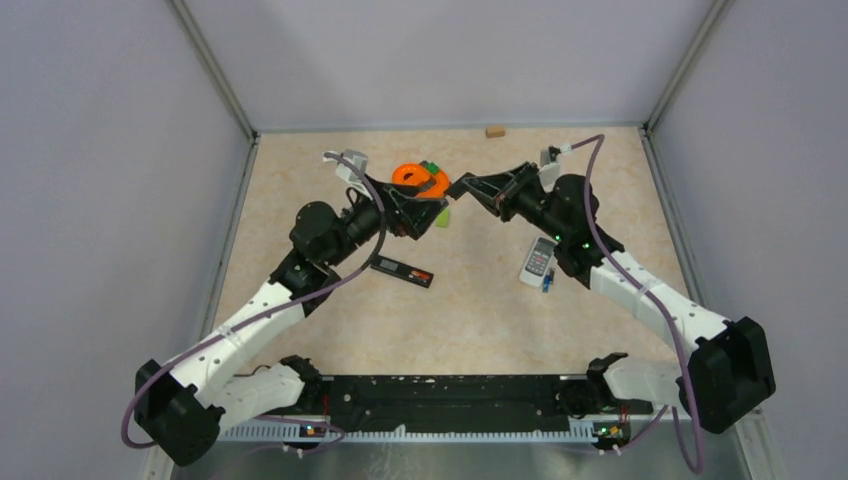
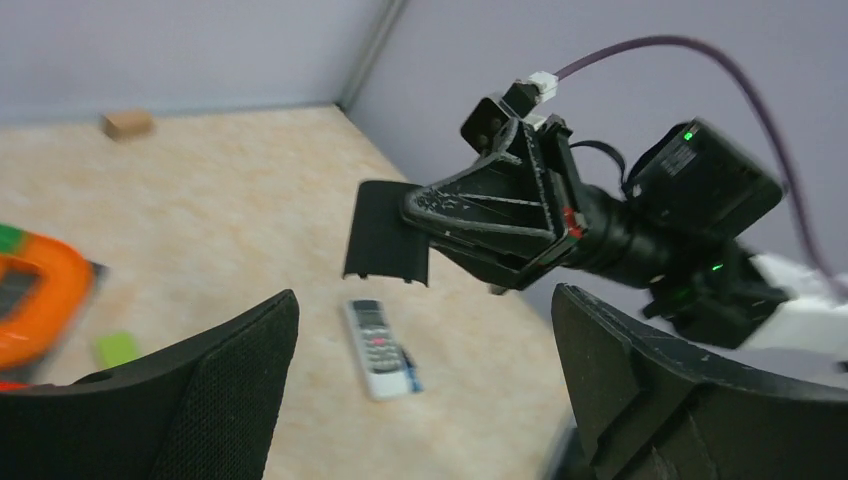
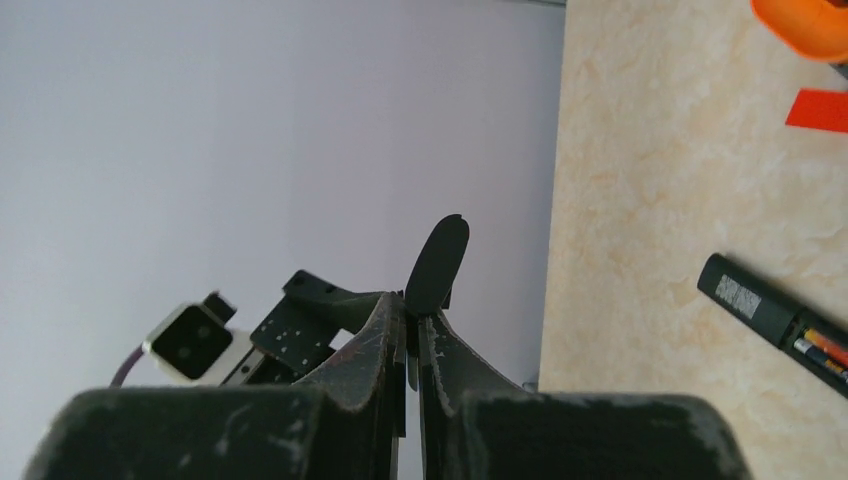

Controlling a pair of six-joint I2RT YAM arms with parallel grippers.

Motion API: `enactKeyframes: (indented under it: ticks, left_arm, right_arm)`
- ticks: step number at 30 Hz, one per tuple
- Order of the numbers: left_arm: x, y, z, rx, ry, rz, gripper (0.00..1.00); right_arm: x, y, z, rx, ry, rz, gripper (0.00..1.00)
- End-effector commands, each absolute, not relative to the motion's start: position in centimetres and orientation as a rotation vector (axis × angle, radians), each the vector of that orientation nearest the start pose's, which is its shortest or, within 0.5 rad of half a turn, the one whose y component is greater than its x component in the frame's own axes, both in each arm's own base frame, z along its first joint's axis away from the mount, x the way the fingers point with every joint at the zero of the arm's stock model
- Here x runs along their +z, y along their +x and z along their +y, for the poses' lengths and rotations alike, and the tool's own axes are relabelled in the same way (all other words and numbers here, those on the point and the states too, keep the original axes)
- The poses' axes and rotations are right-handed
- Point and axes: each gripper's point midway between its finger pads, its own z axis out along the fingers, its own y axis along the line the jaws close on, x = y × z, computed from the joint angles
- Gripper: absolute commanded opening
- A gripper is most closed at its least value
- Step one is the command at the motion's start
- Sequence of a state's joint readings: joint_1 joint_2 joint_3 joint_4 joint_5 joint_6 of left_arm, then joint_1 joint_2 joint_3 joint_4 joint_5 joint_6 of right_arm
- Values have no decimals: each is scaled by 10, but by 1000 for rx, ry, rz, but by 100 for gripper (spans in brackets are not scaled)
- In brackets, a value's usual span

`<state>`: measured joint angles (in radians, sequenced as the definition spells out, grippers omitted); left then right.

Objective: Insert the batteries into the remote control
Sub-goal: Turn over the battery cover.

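Both arms are built the same, tbh: the left arm [image 1: 250,322] and right arm [image 1: 655,298] have glossy white shells on the long links, dotted with small dark screw holes, and chunky matte black housings at the joints. A purple cable [image 1: 128,405] loops loosely along each one, ending in a little white plug [image 2: 542,85] at 12 o'clock in the left wrist view. Green lights [image 2: 687,133] glow on the right arm's black wrist block at 2 o'clock. The right gripper [image 3: 413,312] is black truss-style ribbing, scuffed grey at the edges. The left gripper [image 2: 425,320] has fat black fingers [image 2: 235,385] with a fine mesh texture. A black base rail [image 1: 450,398] runs along 6 o'clock.
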<state>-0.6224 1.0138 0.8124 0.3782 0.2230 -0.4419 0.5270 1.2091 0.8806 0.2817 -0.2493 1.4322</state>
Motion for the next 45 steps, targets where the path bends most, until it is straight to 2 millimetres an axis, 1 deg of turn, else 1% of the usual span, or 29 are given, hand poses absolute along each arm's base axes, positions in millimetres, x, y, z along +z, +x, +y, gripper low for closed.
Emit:
enactKeyframes:
  ticks: [1,3,7,10,12,14,16,18,20,22,26,28,29,30,31,32,33,35,36,37,39,41,43,45]
  left_arm:
    - [364,253,-281,-1546,-91,1646,98]
    - [365,251,-291,-1720,-177,1650,93]
    - [388,247,-299,-2034,-259,1509,81]
    - [398,247,-306,-2153,-270,1485,69]
    - [401,249,-307,-2188,-289,1469,62]
    - [407,249,-303,-2210,-303,1421,57]
    - [410,251,-301,-2204,-316,1407,53]
    - [410,251,-301,-2193,-319,1404,46]
    - [410,253,-301,-2185,-325,1408,37]
    - [408,254,-303,-2187,-320,1420,23]
    - [403,255,-306,-2182,-305,1434,0]
    - [400,256,-307,-2150,-271,1445,0]
    - [397,256,-308,-2125,-245,1461,0]
    - [392,256,-308,-2093,-209,1488,0]
    - [386,256,-308,-2053,-164,1518,0]
    - [378,256,-308,-2013,-114,1553,0]
    - [369,255,-307,-1967,-53,1595,0]
    - [348,252,-303,-1881,81,1686,0]
    - [336,248,-301,-1842,153,1732,0]
    - [328,244,-298,-1814,222,1766,0]
    - [312,235,-294,-1783,319,1834,0]
    - [307,225,-290,-1806,406,1846,0]
    - [310,215,-287,-1834,490,1824,0]
    - [313,203,-284,-1859,579,1806,0]
  right_arm:
    - [380,299,264,1644,360,1512,0]
    - [390,289,265,1682,293,1460,0]
    - [399,274,265,1739,219,1405,0]
    - [402,269,264,1751,199,1376,0]
    - [401,268,264,1756,193,1374,0]
    - [399,267,265,1761,185,1372,0]
    - [396,267,266,1763,190,1380,0]
    - [394,268,266,1768,190,1383,0]
    - [393,267,268,1778,188,1383,0]
    - [393,267,268,1783,189,1384,0]
    - [390,268,270,1776,181,1407,0]
    - [384,268,272,1761,175,1437,0]
    - [380,268,273,1749,166,1462,4]
    - [373,268,274,1721,156,1500,14]
    - [365,267,274,1683,142,1542,32]
    - [359,266,273,1638,126,1582,61]
    - [350,265,270,1579,116,1628,74]
    - [335,264,261,1453,90,1694,89]
    - [330,263,257,1403,60,1714,93]
    - [326,260,254,1367,31,1731,95]
    - [320,255,254,1329,-48,1753,95]
    - [316,245,261,1353,-157,1768,94]
    - [310,235,269,1388,-276,1780,92]
    - [301,229,274,1408,-341,1801,90]
